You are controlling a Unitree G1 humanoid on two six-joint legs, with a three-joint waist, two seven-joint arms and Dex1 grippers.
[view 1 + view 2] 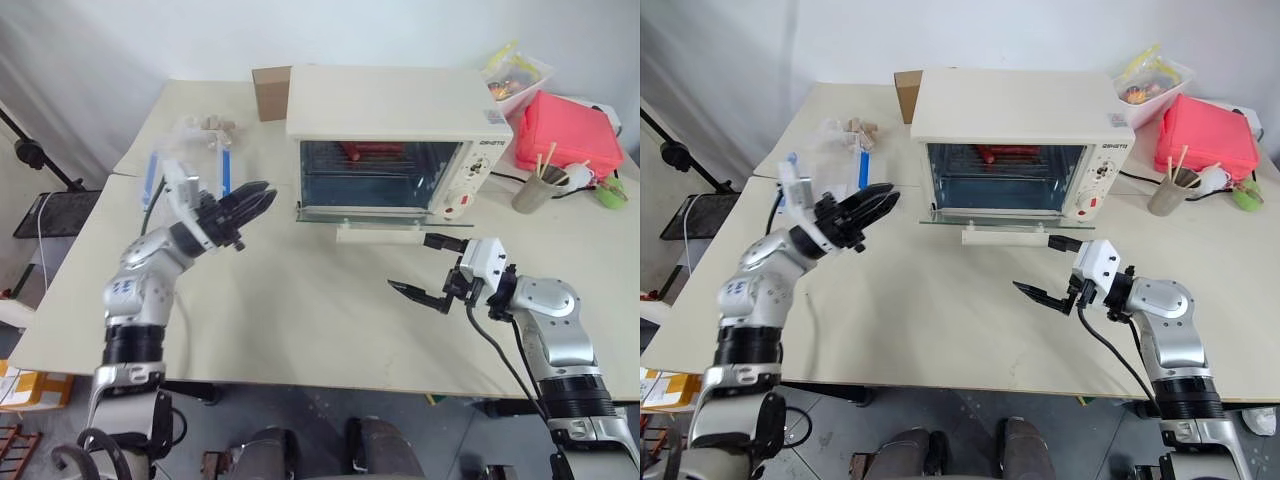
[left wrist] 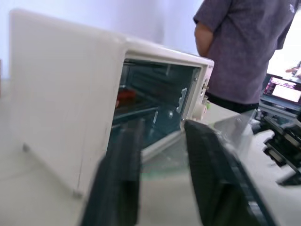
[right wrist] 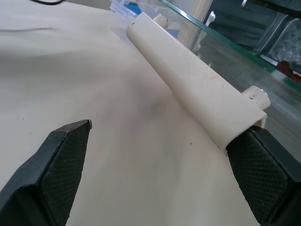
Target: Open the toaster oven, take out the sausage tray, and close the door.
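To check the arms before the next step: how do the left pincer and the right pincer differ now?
The left pincer has its fingers close together; the right pincer is spread wide. The left is raised beside the toaster oven; the right sits low by the door handle. Both hold nothing.

open toaster oven (image 2: pixel 70 99), person (image 2: pixel 244 47) behind

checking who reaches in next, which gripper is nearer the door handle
Right. The right gripper sits just in front of the door handle, by its right end; the left gripper hangs off to the oven's left.
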